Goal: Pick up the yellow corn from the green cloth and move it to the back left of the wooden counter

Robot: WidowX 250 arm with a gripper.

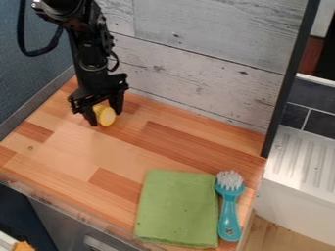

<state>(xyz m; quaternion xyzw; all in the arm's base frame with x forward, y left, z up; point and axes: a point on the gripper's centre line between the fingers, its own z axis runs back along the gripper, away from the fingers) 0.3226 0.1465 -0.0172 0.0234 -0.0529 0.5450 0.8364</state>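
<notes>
A small yellow piece [106, 115] with a rounded, pale front sits between the black fingers [116, 102] of the gripper [106, 118], which are closed around its sides and grasping it, over the upper left part of the wooden surface [72, 142]. Whether the underside of the piece touches the wood cannot be told. Above it, the black arm [93, 59] comes down from the top edge of the view at the left, with a dark cable [40, 51] looping out beside it. Well apart from the piece, toward the near right side of the surface, a green cloth [177, 208] lies flat in a roughly rectangular shape. Just to the right of the cloth is a turquoise brush [228, 215], its white bristles [229, 180] facing up at the far end and its handle pointing toward the near edge, with a small hole close to the handle's tip. Behind the surface stands a wall of pale, weathered boards [196, 76], and to the left is a dark blue-grey wall [33, 81] with a grey strip [36, 102] along its foot. A black upright post [286, 88] rises at the right end of the boards. Beyond it are dark tiles [302, 100] with light joints and, in front of them, a white ridged tray [304, 157], while a grey drawer front [62, 223] shows below the near edge at the left
</notes>
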